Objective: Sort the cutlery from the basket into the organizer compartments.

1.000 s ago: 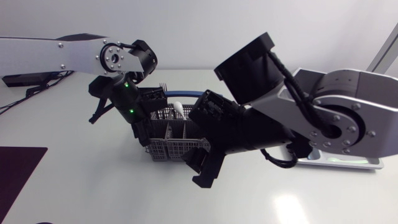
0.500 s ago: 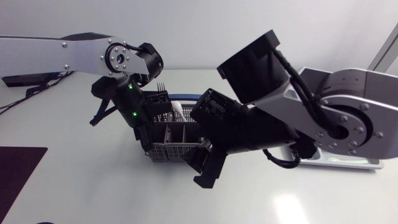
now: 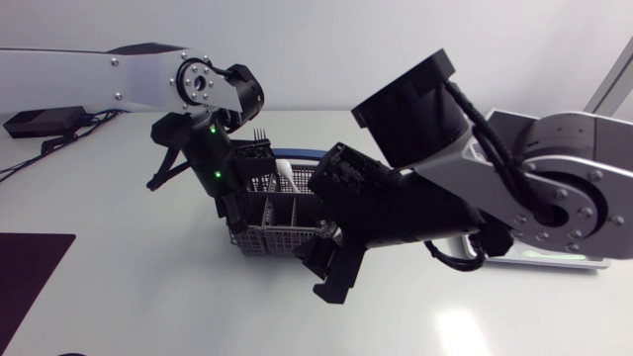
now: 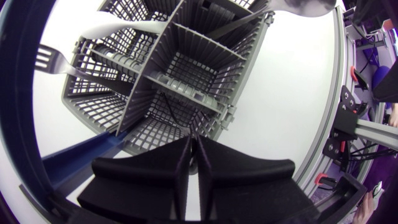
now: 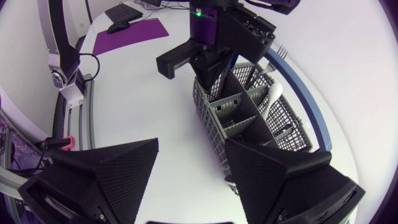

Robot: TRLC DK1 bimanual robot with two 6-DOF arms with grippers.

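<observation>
I see the grey mesh basket standing upright near the middle of the white table, with both of my arms crowded over it. My left gripper hangs down at the basket's left corner. In the left wrist view its fingers are drawn almost together, with only a thin slit between them, and their tips sit right at the basket's rim. I cannot tell whether a piece of the wall is pinched in that slit. My right gripper hovers just off the basket's near right corner, above bare table. Its two wedge fingers are spread wide and grip nothing, and the basket lies ahead of them. The cutlery is in the basket: a fork stands tines up at the far side, and a white spoon leans beside it with its bowl above the rim. Through the left wrist camera I look down onto the dividers, and the fork and spoon lean in the compartments on the left of the view. A blue band runs close beside the basket; I cannot tell what it belongs to. A dark purple mat lies well apart, at the table's near left edge.
</observation>
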